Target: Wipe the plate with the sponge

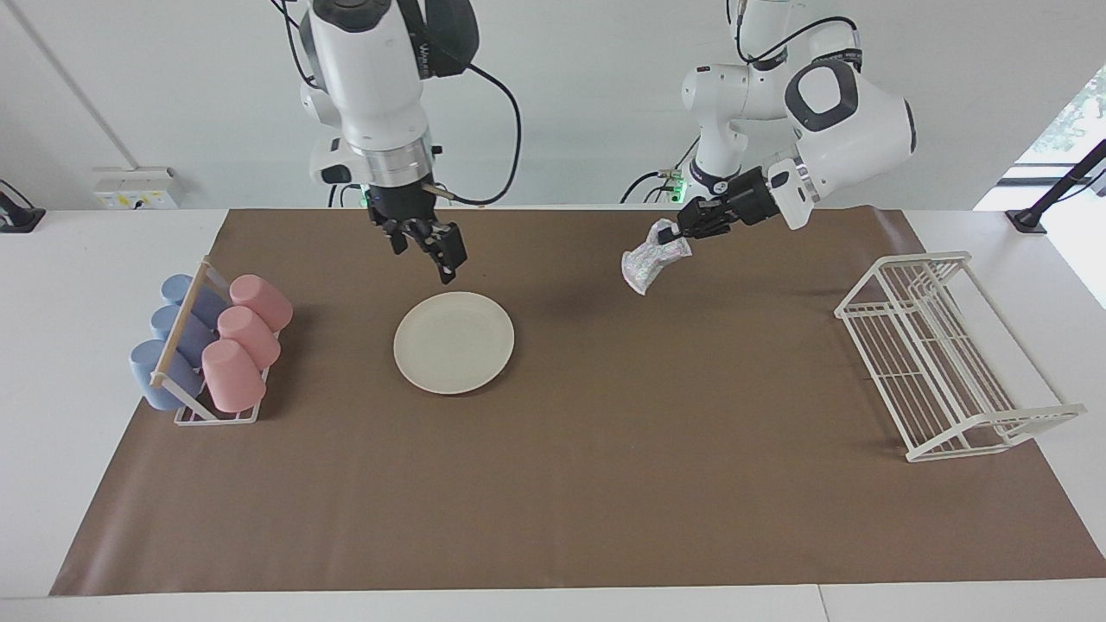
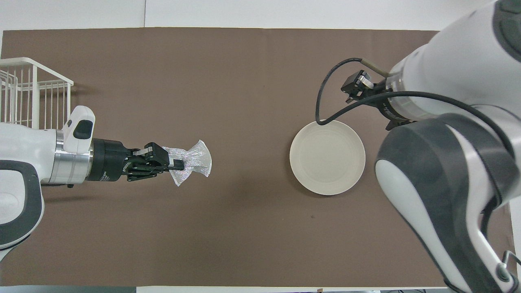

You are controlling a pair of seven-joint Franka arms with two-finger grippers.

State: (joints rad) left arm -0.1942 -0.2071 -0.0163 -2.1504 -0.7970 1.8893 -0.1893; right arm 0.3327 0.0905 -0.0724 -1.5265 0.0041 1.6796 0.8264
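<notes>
Left gripper (image 1: 673, 235) is clamped on the sponge (image 1: 646, 263), in the air over bare mat, well apart from the plate (image 1: 454, 342). Right gripper (image 1: 432, 250) hangs open above the plate's robot-side rim. Carry the sponge over, press flat, sweep circles. No readable labels.

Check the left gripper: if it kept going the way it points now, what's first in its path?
Probably the plate. The left gripper, shut on the sponge, points across the brown mat toward the right arm's end, steeply downward. Its height is hard to judge, so it might land short of the plate instead.
</notes>
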